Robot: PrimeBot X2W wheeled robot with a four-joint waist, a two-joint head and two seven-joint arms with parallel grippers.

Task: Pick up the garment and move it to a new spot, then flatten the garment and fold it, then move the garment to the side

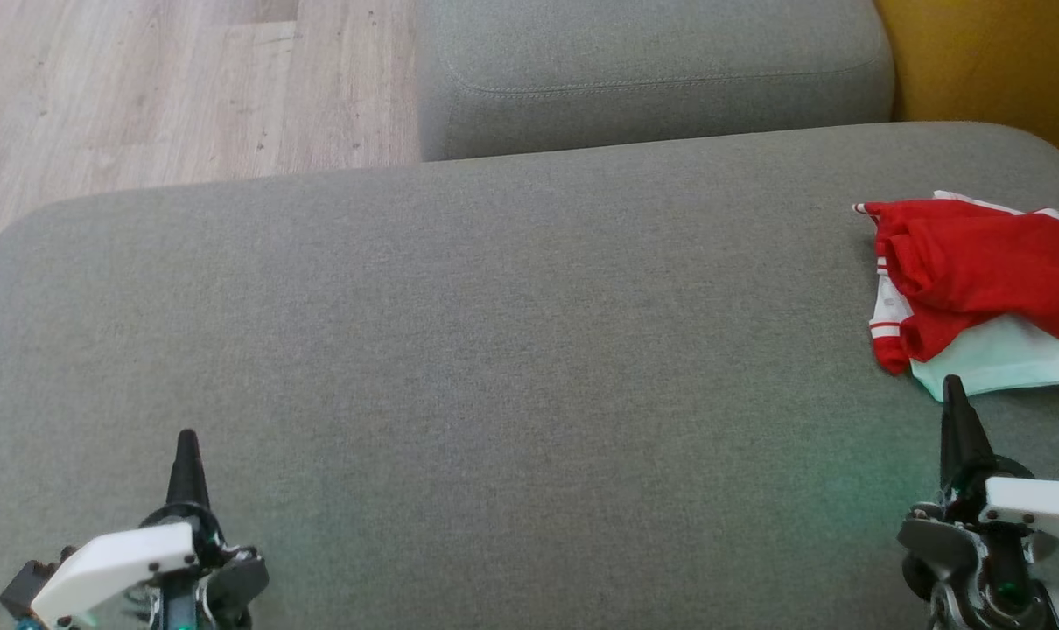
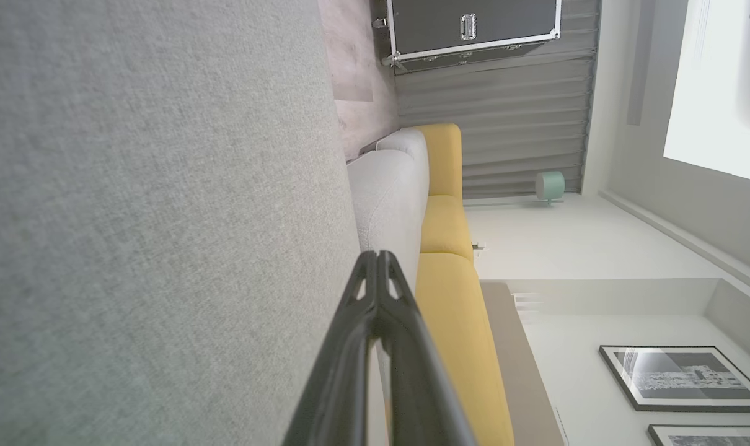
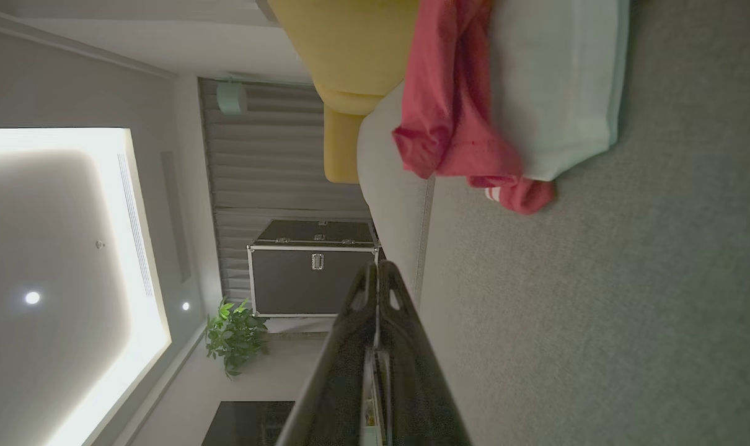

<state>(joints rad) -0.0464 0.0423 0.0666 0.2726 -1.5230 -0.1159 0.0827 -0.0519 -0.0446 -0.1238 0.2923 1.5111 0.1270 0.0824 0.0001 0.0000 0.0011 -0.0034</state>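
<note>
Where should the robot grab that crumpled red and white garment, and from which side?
Probably the bunched red folds on the garment, from above, using the right gripper nearest it. Those folds stand up off the cushion; the white part lies flat.

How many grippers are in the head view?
2. The left gripper is at the lower left over the grey seat, shut. The right gripper is at the lower right, shut, pointing at the red-and-white garment.

The left gripper (image 1: 186, 459) has slim black fingers (image 2: 350, 347) tapering to a point, triangular slots near the tips, a white plastic shell and thin wires. The right gripper (image 1: 956, 420) matches, with grey housing, small screws and teal lights.
</note>
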